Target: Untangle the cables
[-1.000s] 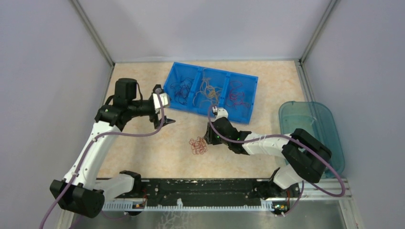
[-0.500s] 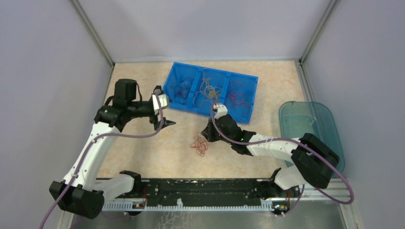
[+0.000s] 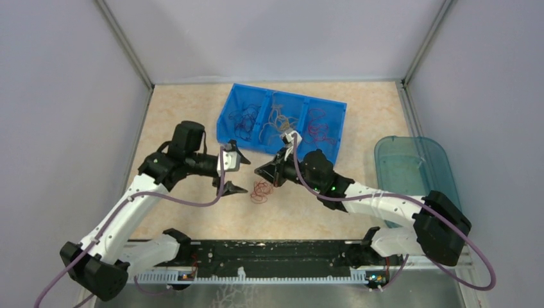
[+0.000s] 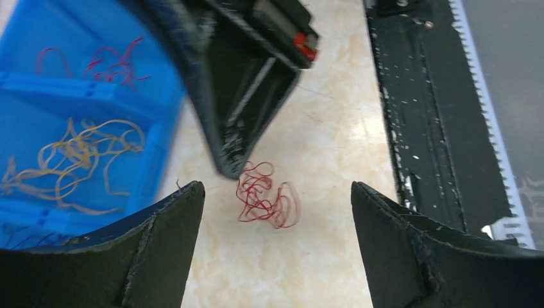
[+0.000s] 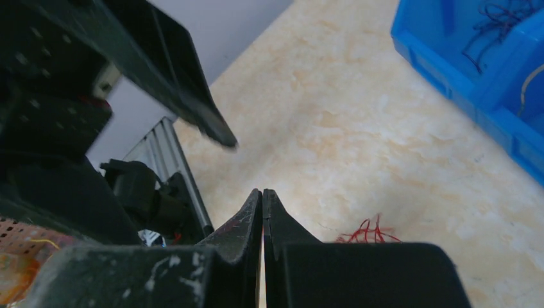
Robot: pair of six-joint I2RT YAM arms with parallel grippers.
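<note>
Top external view: on the table [image 3: 192,115] a blue bin [image 3: 289,95] is seen at the far side. Its three compartments are already stocked with sorted cables [image 3: 277,122]: dark at the left, orange-yellow in the middle, red at the right. The untangling is still to be done. The left pincer [image 3: 236,168] is spread wide open. The right pincer [image 3: 259,172] is shut, and no strand is seen between its jaws. One red tangle [image 3: 260,190] lies on the table near both tips, not yet separated.
</note>
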